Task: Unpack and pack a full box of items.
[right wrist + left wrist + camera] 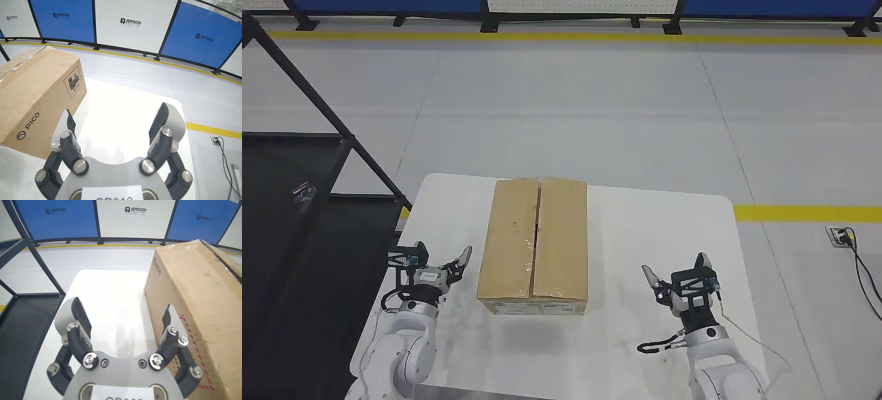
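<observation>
A brown cardboard box [535, 245] stands in the middle of the white table [642, 230], its two top flaps shut along a centre seam. My left gripper [438, 262] hovers low beside the box's left side, open and empty; the left wrist view has the box wall [189, 291] close to one of its fingers [167, 316]. My right gripper [676, 273] is open and empty too, over bare table to the right of the box, well apart from it. The right wrist view shows the box [36, 94] with a hazard label on its right side.
A black metal rack [302, 220] with a dark shelf stands against the table's left edge. Bare table lies right of the box and along the front edge. A wall socket with a cable [842, 238] sits on the floor at the right.
</observation>
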